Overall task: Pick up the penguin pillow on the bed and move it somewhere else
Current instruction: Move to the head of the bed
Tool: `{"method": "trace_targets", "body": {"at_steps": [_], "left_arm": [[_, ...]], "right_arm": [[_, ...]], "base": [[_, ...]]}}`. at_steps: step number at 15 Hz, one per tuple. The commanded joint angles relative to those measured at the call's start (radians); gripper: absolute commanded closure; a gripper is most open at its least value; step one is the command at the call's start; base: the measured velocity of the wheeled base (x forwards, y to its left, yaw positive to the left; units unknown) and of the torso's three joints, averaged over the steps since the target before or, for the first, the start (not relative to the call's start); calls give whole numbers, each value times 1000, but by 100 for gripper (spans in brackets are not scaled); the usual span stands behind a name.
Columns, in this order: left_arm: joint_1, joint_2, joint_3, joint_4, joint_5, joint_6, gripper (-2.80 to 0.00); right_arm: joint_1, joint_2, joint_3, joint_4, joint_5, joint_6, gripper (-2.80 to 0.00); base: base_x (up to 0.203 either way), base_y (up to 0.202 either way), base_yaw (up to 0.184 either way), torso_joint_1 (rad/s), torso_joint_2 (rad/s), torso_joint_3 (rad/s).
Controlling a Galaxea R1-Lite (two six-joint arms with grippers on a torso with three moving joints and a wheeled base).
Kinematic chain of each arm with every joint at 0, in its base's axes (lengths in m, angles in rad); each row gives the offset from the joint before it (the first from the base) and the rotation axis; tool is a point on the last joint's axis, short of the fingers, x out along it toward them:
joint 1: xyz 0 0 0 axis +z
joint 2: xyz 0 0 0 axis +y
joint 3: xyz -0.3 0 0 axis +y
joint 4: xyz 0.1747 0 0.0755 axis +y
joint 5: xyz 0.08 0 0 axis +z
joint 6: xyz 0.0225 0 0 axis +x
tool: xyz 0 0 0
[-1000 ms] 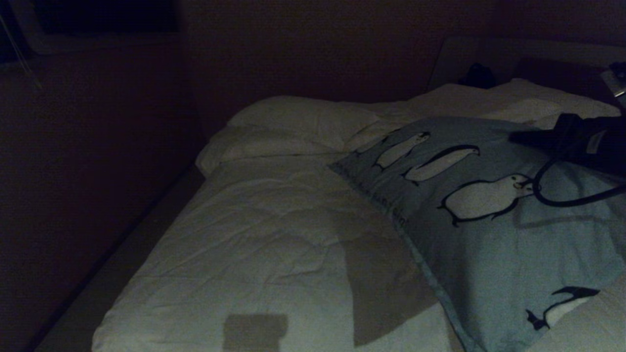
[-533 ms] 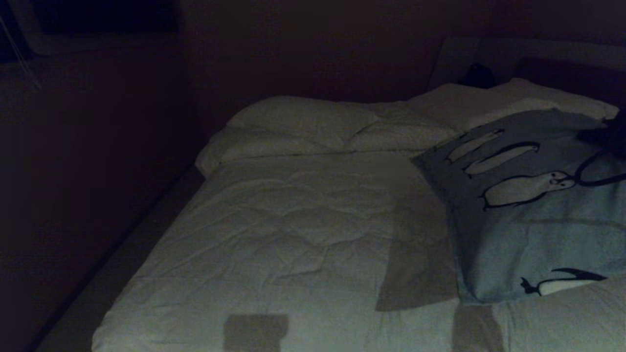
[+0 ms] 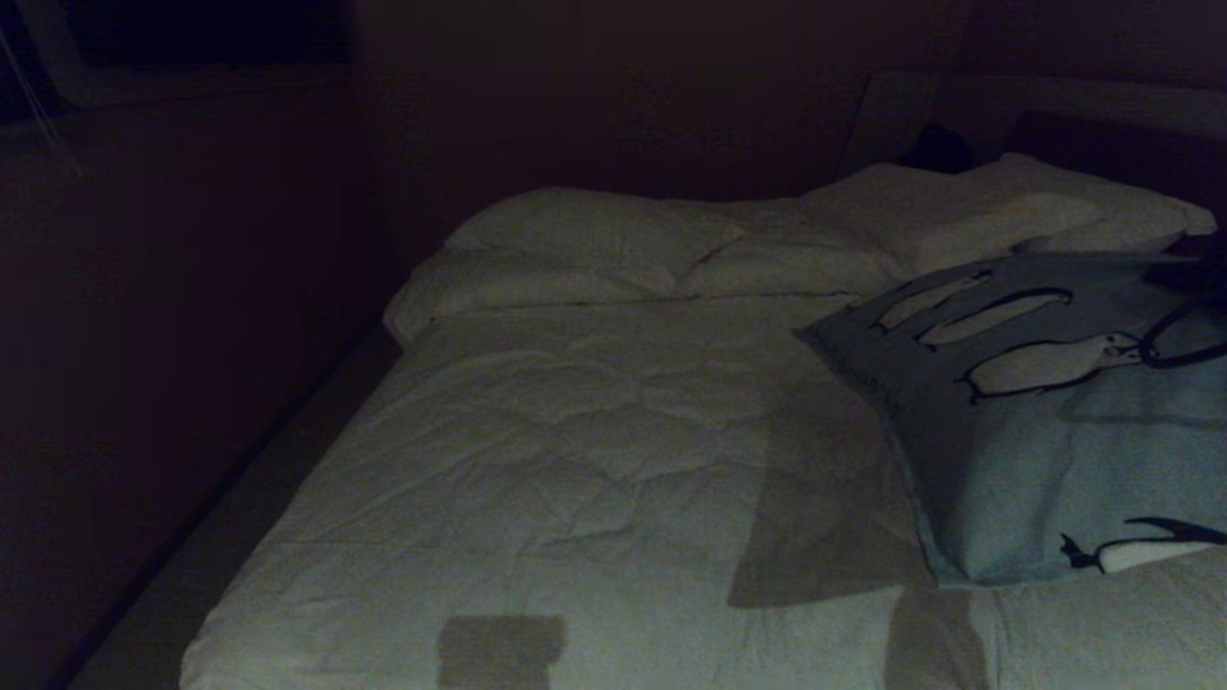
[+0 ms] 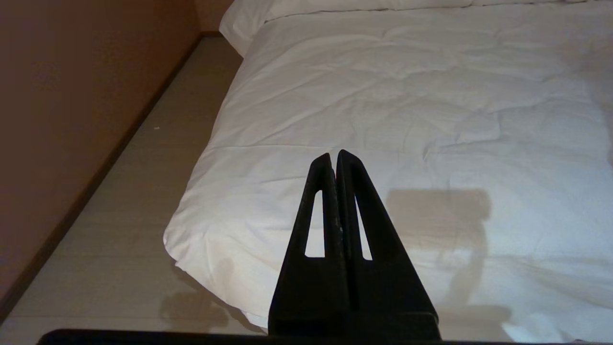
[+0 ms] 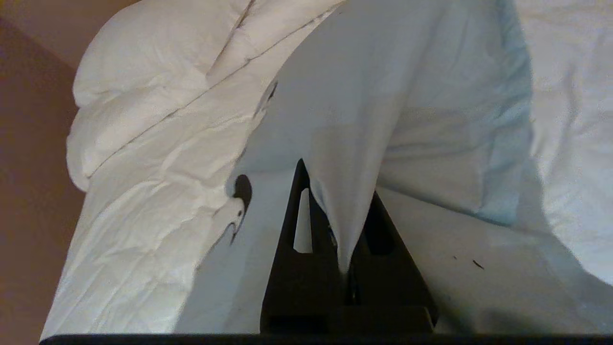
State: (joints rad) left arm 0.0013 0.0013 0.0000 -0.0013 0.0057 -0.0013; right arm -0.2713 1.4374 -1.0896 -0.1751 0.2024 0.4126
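The penguin pillow (image 3: 1035, 441), pale blue-grey with black-and-white penguins, is at the right side of the bed (image 3: 575, 460), its lower edge down by the duvet. In the right wrist view a fold of the penguin pillow (image 5: 364, 96) runs down between the black fingers of my right gripper (image 5: 337, 184), which is shut on it. In the head view only a dark bit of that arm and a cable loop (image 3: 1179, 335) show at the right edge. My left gripper (image 4: 334, 155) hangs shut and empty over the duvet near the bed's foot corner.
Plain white pillows (image 3: 594, 230) lie along the head of the bed, below the dark headboard (image 3: 1054, 105). A strip of pale floor (image 4: 158, 167) runs between the bed's left side and a brown wall (image 4: 72, 96).
The penguin pillow has been carried to the right and sits lower and flatter. The right arm has moved with it, almost out of the head view. The left gripper has not moved.
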Motion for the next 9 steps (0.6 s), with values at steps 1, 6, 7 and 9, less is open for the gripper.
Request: {"method": "trace_targets", "body": {"at_steps": [1, 6, 7, 9], "left_arm": [[0, 0, 0, 0, 0, 0, 0], [0, 0, 0, 0, 0, -2, 0], [0, 0, 0, 0, 0, 0, 0], [0, 0, 0, 0, 0, -2, 0]], "right_arm": [[-5, 6, -2, -1, 2, 2, 0], [-16, 15, -12, -12, 6, -2, 0], [-16, 16, -22, -11, 17, -5, 0], [-16, 27, -54, -11, 85, -5, 0]], "base": [[0, 0, 0, 0, 0, 0], [0, 0, 0, 0, 0, 0], [0, 0, 0, 0, 0, 0], [0, 0, 0, 0, 0, 0]]}}
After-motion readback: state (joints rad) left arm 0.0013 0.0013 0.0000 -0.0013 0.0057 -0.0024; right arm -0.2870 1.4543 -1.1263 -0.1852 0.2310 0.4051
